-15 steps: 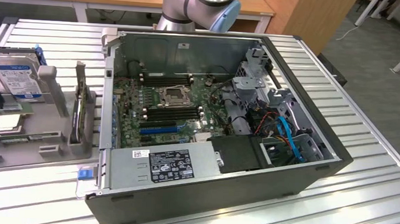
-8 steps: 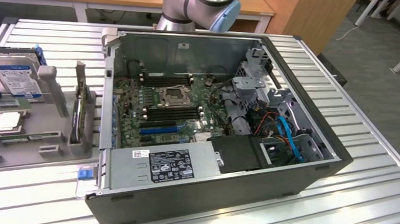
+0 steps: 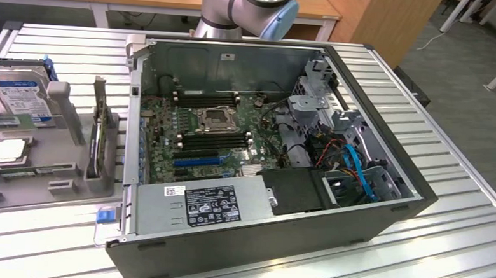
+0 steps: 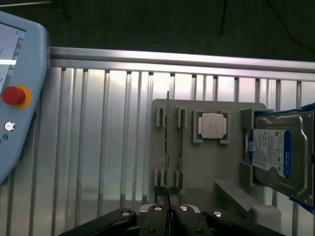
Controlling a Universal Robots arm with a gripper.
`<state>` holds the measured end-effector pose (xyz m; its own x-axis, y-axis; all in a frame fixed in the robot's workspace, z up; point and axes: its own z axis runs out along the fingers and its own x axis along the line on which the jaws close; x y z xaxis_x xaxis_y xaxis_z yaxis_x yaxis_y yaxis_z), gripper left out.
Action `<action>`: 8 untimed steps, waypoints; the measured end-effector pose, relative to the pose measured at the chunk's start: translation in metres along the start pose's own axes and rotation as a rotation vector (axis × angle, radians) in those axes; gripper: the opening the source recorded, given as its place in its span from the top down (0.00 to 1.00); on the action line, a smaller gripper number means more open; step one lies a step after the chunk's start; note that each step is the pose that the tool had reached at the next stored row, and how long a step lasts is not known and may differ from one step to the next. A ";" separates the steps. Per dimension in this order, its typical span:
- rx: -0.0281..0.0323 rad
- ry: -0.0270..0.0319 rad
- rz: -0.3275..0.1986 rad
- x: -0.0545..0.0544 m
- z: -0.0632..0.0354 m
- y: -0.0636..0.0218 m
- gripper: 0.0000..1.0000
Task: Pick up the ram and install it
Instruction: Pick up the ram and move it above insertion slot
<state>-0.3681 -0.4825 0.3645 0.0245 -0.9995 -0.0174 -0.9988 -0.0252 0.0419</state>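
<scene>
Ribbed aluminium surface (image 3: 460,214) carrying an open computer case (image 3: 268,242) with its motherboard (image 3: 210,127) exposed; the robot arm (image 3: 247,5) rises at the far edge. On the exterior view's left of the case lies a grey holder (image 3: 24,194) bearing a hard drive (image 3: 16,98) with a blue-white label and a square silver processor (image 3: 8,150). Wrist view: the ram (image 4: 167,142) is held on edge above the holder's slots, seen edge-on as a thin line. A second stick (image 4: 179,147) stands just beside it, between it and the processor. The end effector (image 4: 169,204) hangs above the holder, in line with the ram; its fingers are drawn narrowly together and grip the ram. A pale-blue pendant (image 4: 19,98) with a red button sits at the surface's edge, well apart from the holder.
</scene>
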 end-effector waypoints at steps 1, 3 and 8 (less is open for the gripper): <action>0.0000 0.0000 0.000 0.000 -0.0016 0.0001 0.89; 0.0001 0.0000 0.000 0.000 -0.0045 0.0002 0.89; 0.0000 0.0000 0.000 0.000 -0.0121 0.0005 0.89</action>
<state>-0.3681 -0.4825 0.3765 0.0243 -0.9996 -0.0174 -0.9988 -0.0250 0.0419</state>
